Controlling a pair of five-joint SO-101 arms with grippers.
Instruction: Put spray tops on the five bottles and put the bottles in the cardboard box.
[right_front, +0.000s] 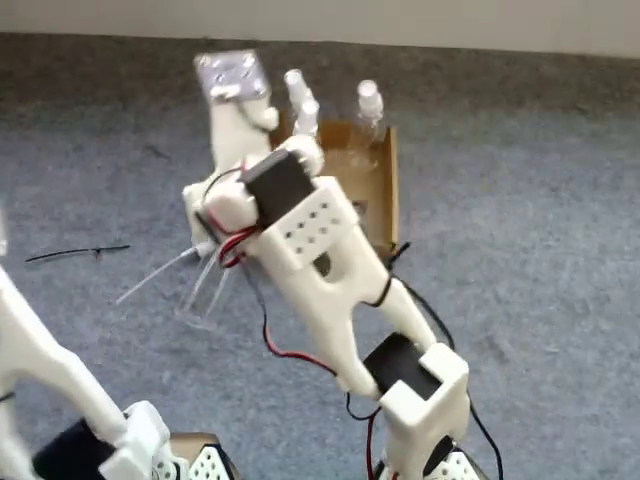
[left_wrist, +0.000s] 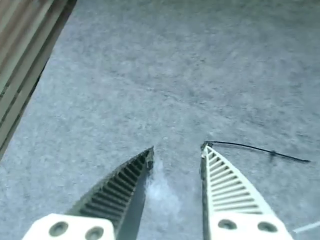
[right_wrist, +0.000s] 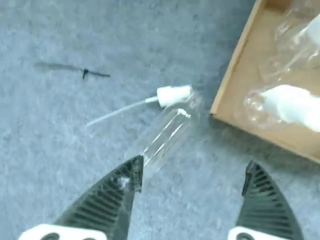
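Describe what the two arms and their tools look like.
The right arm and the left arm are chunky white plastic shells. The right arm carries black motor blocks, rows of small round holes, and red and black cables trailing along it. The left tool and the right tool each have two pointed, ribbed fingers on white bases.

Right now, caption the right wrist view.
Open right gripper above a lying bottle, spray top beside its neck, box nearby.
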